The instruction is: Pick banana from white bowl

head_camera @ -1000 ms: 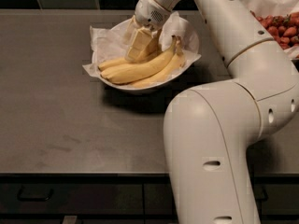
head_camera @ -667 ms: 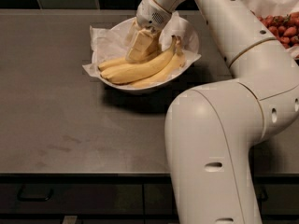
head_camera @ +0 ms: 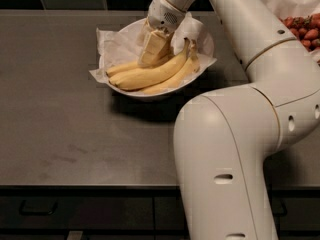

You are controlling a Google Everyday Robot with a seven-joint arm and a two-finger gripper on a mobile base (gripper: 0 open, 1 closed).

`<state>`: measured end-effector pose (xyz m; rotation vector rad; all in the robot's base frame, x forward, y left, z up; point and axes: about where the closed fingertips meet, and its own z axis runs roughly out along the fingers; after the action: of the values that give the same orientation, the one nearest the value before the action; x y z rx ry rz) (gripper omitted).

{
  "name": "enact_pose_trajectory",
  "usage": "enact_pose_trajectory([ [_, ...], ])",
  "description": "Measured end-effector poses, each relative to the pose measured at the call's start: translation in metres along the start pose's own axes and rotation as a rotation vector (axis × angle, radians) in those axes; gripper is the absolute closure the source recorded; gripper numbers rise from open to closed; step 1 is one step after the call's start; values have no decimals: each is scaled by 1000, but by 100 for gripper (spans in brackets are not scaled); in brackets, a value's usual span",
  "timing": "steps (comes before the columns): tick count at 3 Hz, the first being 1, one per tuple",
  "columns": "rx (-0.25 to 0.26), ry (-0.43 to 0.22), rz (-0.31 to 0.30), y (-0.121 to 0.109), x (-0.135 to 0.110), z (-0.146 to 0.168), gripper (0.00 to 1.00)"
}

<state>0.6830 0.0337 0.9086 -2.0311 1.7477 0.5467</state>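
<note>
The white bowl (head_camera: 202, 41) with crumpled paper lining stands on the dark table at the back middle. It holds yellow bananas: two thicker ones (head_camera: 155, 74) joined at their stems, and a slimmer banana (head_camera: 122, 67) lying behind them, its right part hidden by the gripper. My gripper (head_camera: 154, 49) reaches down into the bowl from above and sits on the slimmer banana's middle, touching the bananas. The white arm sweeps down the right side of the view.
A second white bowl with red strawberries (head_camera: 305, 26) stands at the back right, partly behind the arm. The dark grey tabletop (head_camera: 75, 134) spreads to the left and front. Dark drawers (head_camera: 35, 209) run under its front edge.
The gripper has hardly shifted in the bowl. The bananas and the bowl lie as before.
</note>
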Motion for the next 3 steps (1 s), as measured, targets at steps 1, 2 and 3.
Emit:
enact_pose_trajectory([
  [1, 13, 11, 0, -2, 2, -4, 36],
  [2, 45, 14, -7, -7, 3, -13, 35],
  [3, 67, -2, -17, -13, 0, -16, 34],
])
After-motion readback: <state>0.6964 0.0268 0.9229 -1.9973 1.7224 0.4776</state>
